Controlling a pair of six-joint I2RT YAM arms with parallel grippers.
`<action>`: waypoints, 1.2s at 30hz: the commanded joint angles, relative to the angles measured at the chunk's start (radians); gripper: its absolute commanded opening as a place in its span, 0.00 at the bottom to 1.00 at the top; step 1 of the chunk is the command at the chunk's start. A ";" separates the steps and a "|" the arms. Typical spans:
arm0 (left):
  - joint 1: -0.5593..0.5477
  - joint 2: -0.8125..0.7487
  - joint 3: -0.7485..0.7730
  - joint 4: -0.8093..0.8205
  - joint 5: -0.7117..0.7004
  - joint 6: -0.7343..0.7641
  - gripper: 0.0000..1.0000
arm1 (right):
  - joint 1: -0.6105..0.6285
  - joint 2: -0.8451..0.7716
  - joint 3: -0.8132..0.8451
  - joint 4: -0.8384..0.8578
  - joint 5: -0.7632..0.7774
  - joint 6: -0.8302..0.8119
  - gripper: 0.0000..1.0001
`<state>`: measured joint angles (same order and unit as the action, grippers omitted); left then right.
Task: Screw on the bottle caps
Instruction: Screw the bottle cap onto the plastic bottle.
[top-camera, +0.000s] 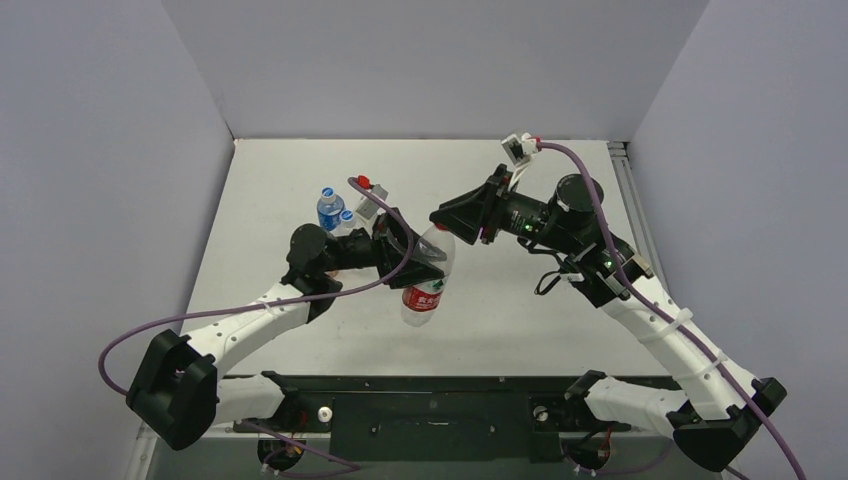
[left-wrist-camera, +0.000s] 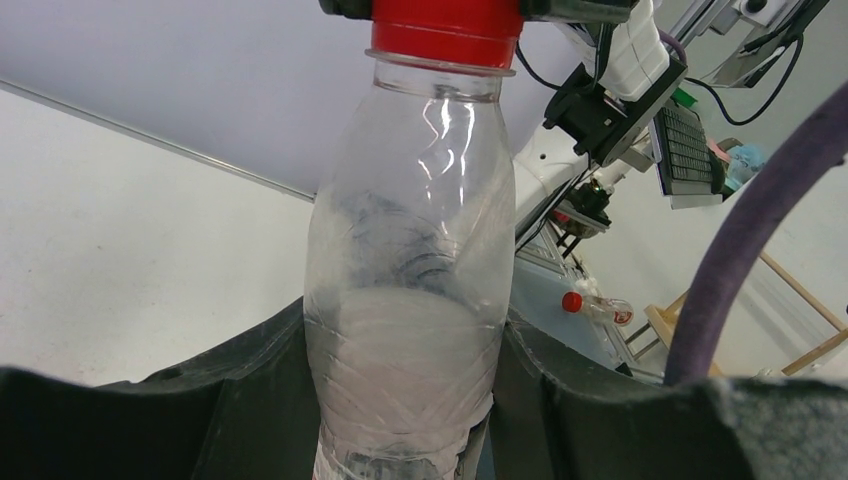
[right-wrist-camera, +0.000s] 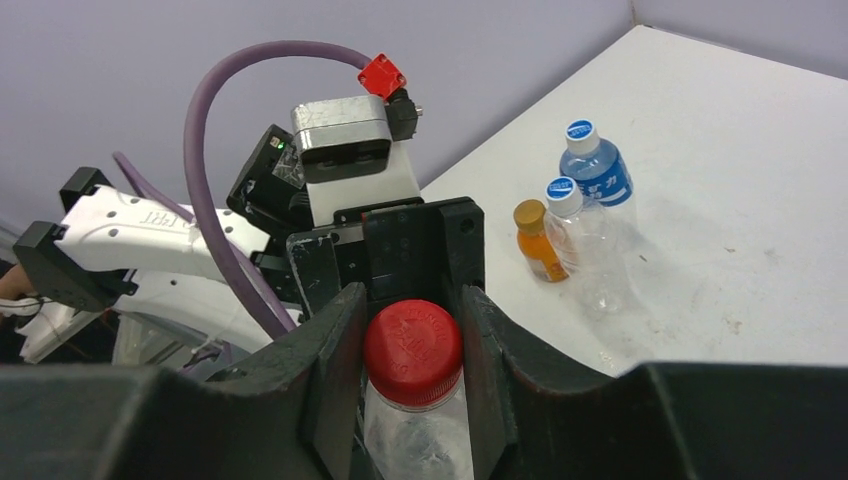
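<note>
While I watch from the overhead camera, the left arm runs out from its base in a low sweep, elbow raised, with its wrist turned sideways toward the red-labelled bottle (top-camera: 424, 285). The left gripper (left-wrist-camera: 405, 345) has its fingers (left-wrist-camera: 250, 400) pressed against both sides of that bottle's clear body, above the label, so I read it as a firm clamp. The bottle leans, its neck tipped away from the arm bases. I cannot tell whether its base touches the table (top-camera: 540, 300).

The right arm climbs from its own base, forearm slanting up and away, then folds back at the wrist so that the right gripper (right-wrist-camera: 412, 330) points at the bottle's neck. On its wrist camera I see the two dark fingers (right-wrist-camera: 335, 380) close in on either side of the red cap (right-wrist-camera: 412, 352), touching it left and right. The cap sits on the mouth of the bottle. How far it is threaded down I cannot tell. From the left wrist camera the same cap shows at the very top of the bottle, with dark finger edges at both sides.

Beyond the red-labelled bottle, on the left arm's side of it, three more bottles stand upright and close together. Two carry blue-and-white caps (right-wrist-camera: 580, 131) and a small one carries the orange-gold cap (right-wrist-camera: 529, 214). A purple cable (top-camera: 200, 318) loops along the left arm.
</note>
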<state>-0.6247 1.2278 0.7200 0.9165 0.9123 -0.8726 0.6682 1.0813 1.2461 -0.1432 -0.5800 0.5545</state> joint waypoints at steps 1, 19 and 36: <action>0.008 -0.012 0.016 -0.073 -0.106 0.056 0.00 | 0.051 -0.008 0.052 -0.066 0.099 -0.062 0.08; -0.281 -0.126 0.155 -0.598 -1.120 0.617 0.00 | 0.193 0.098 0.185 -0.419 0.733 0.068 0.00; -0.323 -0.088 0.183 -0.696 -1.081 0.719 0.00 | 0.067 0.075 0.246 -0.404 0.601 0.084 0.72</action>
<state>-1.0065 1.1687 0.8684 0.2405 -0.3073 -0.1463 0.8253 1.2255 1.4815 -0.5934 0.1940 0.6598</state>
